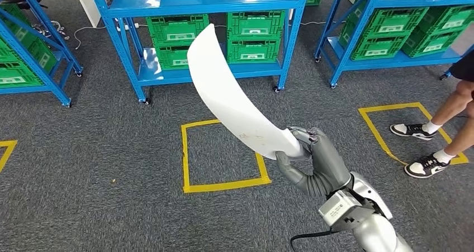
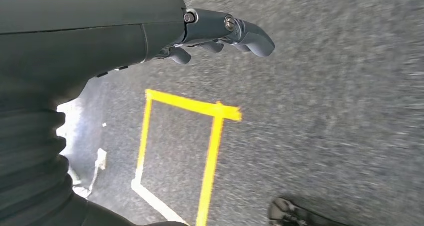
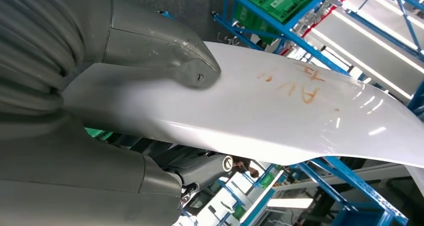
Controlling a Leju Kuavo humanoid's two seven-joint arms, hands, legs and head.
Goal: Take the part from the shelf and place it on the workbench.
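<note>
Part (image 1: 235, 98), a long curved white panel, is held at one end only by the right hand (image 1: 313, 154), thumb (image 3: 165, 55) pressed on top, its free end reaching toward the blue shelf (image 1: 201, 6); leverage could twist it loose, while the left hand (image 2: 220, 33) hangs empty, fingers loosely apart.

Silver right arm (image 1: 373, 229), grey ribbed cover, dark-fingered robot hand (image 1: 313, 162).

**Open carpet ahead, shelving beyond**

The long curved white plastic part (image 1: 235, 98) juts up and forward from the right hand (image 1: 313, 160), spanning the space toward the blue metal shelf rack (image 1: 207, 9) stacked with green plastic crates (image 1: 254, 37). Grey carpet (image 1: 112, 151) lies open around the yellow tape square (image 1: 223, 184). A person's legs (image 1: 447, 123) stand at the right.
</note>
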